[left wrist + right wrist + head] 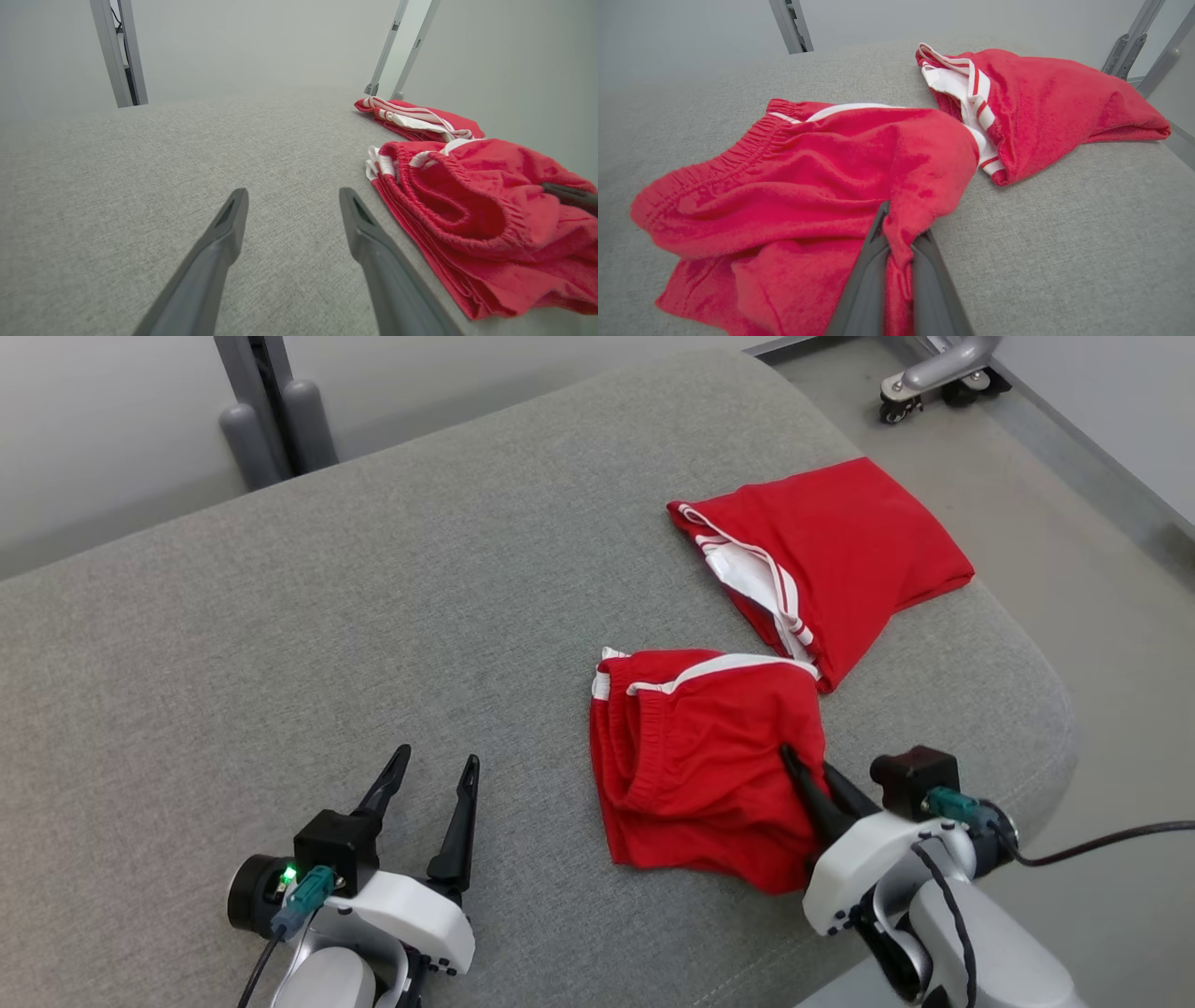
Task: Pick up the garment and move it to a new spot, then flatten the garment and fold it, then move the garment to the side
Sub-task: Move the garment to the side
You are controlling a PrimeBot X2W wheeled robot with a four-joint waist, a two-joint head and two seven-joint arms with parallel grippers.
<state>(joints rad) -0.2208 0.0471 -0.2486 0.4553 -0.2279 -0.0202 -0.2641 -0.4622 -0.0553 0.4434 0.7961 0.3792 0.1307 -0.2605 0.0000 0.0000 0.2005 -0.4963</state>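
My right claw (805, 761) is clenched on a pinch of the red shorts (691, 775), folded on the grey cushion (373, 616) beside a second red garment (840, 551). My left claw (437, 756) hangs released nearby. I judge the cloth soft, light and floppy; the elastic waistband (752, 135) looks the firmest hold.

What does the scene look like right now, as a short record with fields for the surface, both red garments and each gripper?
surface: grey cushion
near garment: red shorts with white trim, folded, elastic waistband showing
far garment: red with white stripes, folded, near the cushion's far right corner
left gripper: open, over bare cushion left of the near garment
right gripper: shut on the near garment's right edge
stage: near garment gripped, already folded
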